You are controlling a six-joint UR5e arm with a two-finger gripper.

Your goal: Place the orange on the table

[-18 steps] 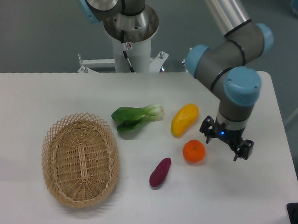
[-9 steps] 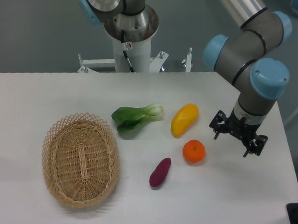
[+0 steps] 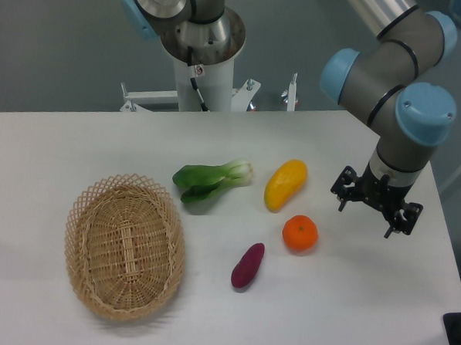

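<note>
One white table (image 3: 77, 141) filled your view, with a woven basket (image 3: 124, 246) near its left front. Your arm (image 3: 400, 112) reached down over the right side, its gripper (image 3: 375, 209) hanging above the tabletop with fingers spread wide and nothing between them. You saw leafy greens (image 3: 211, 181) at centre, a yellow fruit (image 3: 285, 185) just beside them, and the orange (image 3: 300, 233) resting on the table below that fruit, left of the gripper and apart from it. You had a purple vegetable (image 3: 247, 265) lying nearest the front.
</note>
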